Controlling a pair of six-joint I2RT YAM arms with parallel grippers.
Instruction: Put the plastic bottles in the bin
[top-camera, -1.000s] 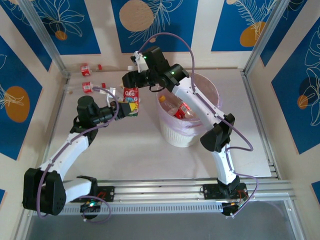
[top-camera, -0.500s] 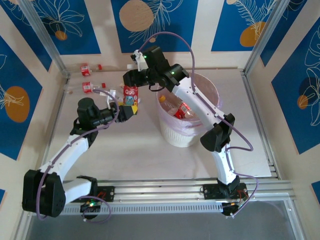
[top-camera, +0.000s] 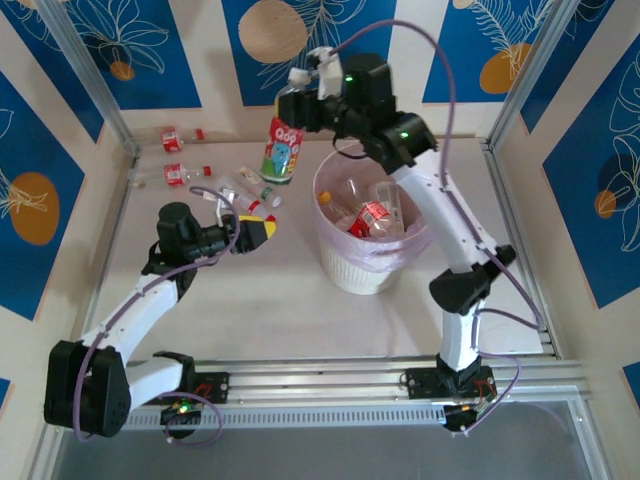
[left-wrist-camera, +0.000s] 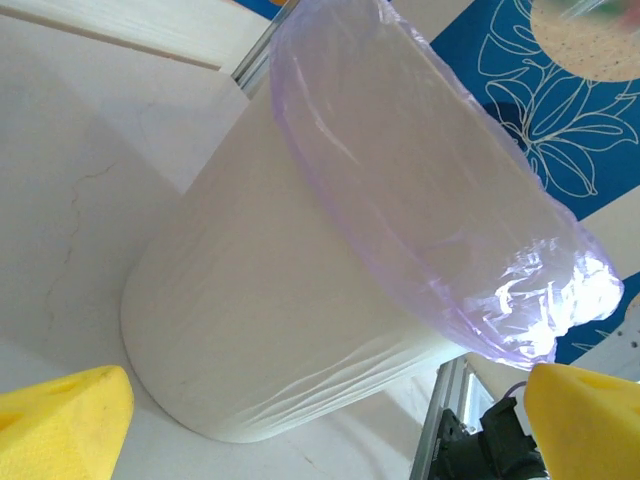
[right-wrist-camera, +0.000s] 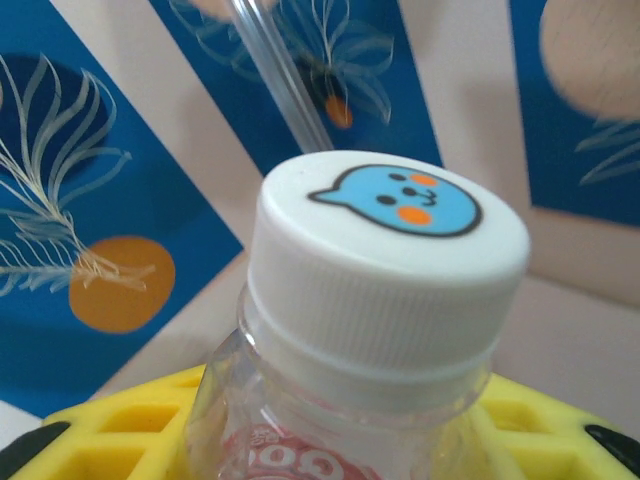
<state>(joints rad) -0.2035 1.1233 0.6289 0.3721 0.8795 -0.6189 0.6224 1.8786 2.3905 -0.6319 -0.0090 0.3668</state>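
Observation:
My right gripper (top-camera: 303, 103) is shut on a plastic bottle (top-camera: 284, 148) with a red and green label, held upright by its neck high above the table, just left of the bin's far rim. In the right wrist view its white cat-face cap (right-wrist-camera: 390, 250) rises between my yellow fingers (right-wrist-camera: 90, 435). The bin (top-camera: 345, 270), white with a pink bag (left-wrist-camera: 420, 190), holds several bottles (top-camera: 368, 217). My left gripper (top-camera: 258, 231) stands open and empty well above the table left of the bin, facing the bin's wall (left-wrist-camera: 270, 300).
Loose bottles lie at the back left: two red-labelled ones (top-camera: 172, 135) (top-camera: 175, 175) near the frame post and a few clear ones (top-camera: 245, 190) just beyond my left gripper. Bare table lies in front of the bin. Aluminium rails (top-camera: 520, 250) border the table.
My left gripper let go of the red-labelled bottle and opened. The right arm lifted that bottle up and back toward the bin's far rim.

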